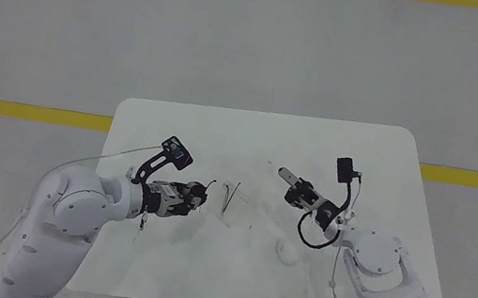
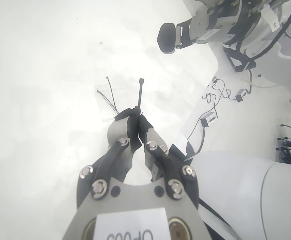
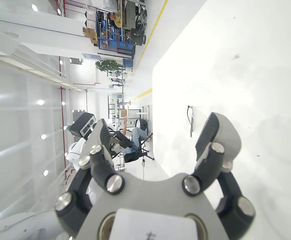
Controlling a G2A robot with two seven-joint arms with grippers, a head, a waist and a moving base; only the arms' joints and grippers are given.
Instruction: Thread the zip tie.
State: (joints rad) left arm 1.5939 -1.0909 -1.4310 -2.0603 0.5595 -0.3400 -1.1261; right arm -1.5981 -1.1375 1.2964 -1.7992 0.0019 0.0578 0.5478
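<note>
- The left tool (image 2: pixel 138 118) is pinched fully shut on a thin black plastic zip tie (image 2: pixel 140 93). It grips the strap partway along and holds it just above the white tabletop (image 1: pixel 222 137).
- The tie's square locking head sticks out past the fingertips (image 2: pixel 130 113), pointing away from the tool and roughly toward the other arm. The tail end cannot be made out behind the pads.
- The right tool (image 3: pixel 156 134) is spread wide with nothing between its jaws. It hangs over the tabletop, well apart from the held tie, and faces the left tool (image 1: pixel 197 197) across the middle.
- Two spare black zip ties (image 2: pixel 110 95) lie crossed on a clear thin sheet (image 2: pixel 102 111), flat on the tabletop just beside the left tool. Neither arm touches them.
- The step in hand looks like presenting the tie. One tie is picked up and offered head-first, and threading itself is not yet begun, since no loop is formed.
- The next move likely calls for the right tool (image 1: pixel 289 178) to come in and close on the free part of the strap. The tail must then be bent round and lined up with the small slot in the head.
- That needs fine alignment, because the strap is springy and the slot is tiny. A slightly skewed grip could leave the tail glancing off the head.
</note>
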